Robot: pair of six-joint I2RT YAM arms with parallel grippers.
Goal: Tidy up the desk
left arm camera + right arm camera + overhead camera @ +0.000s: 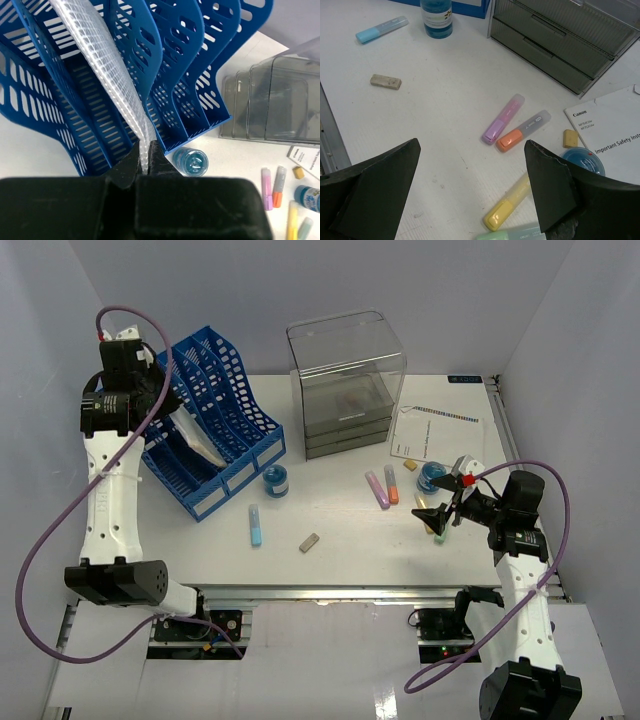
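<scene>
- Overhead, the large flat white rectangular desk (340, 560) fills the space between pale walls. Its long axis runs left to right, its metal rail lies along the near edge by the arm bases, and its surface is matte and faintly grained.
- At rear left, a blue slotted plastic file rack (225, 430) stands on the desk, its curved dividers pierced with oblong holes.
- The left gripper (145, 157) is pressed together on the upper edge of a translucent white mesh-textured plastic sleeve (105, 65), which hangs tilted between two rack dividers.
- At rear centre sits a glossy clear plastic drawer box (347, 370).
- The right gripper (471, 150) hangs with black wedge-shaped fingers spread wide, gripping nothing, above a yellow cylindrical plastic highlighter (503, 119) and a pale green cylindrical plastic highlighter (522, 131) lying side by side.
- A small tan rectangular eraser (385, 81) lies well apart from them.
</scene>
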